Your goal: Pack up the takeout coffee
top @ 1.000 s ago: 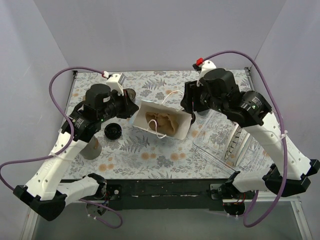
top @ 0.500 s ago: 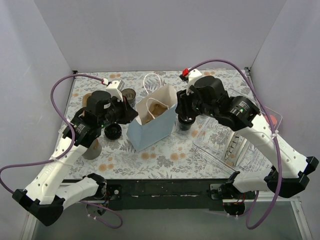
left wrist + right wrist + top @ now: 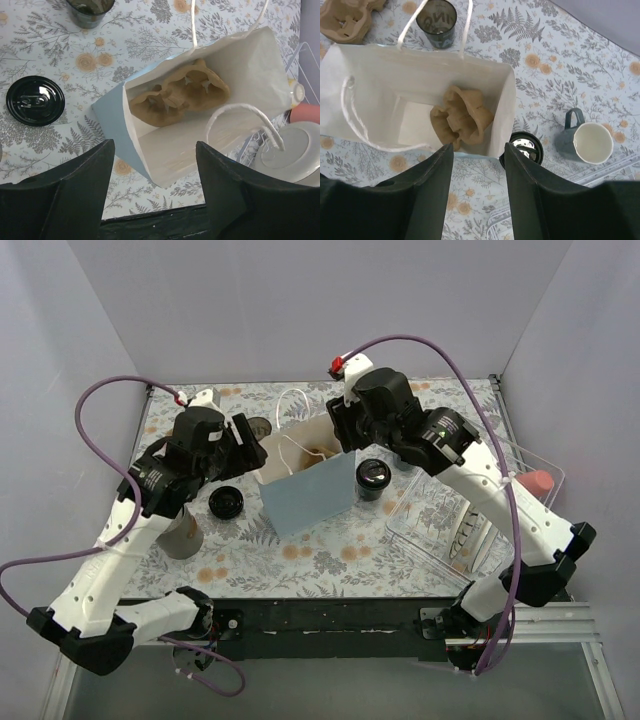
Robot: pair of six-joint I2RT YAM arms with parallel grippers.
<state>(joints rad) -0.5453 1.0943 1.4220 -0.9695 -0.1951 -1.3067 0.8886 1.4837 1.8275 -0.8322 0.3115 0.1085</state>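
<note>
Floral table (image 3: 560,65); takeout coffee (image 3: 522,147), right-wrist view.

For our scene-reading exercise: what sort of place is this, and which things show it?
Probably a robotics test cell staged for packing orders: plain grey walls box in a floral-cloth table, with a light-blue paper bag and a lidded takeout coffee laid out.
</note>
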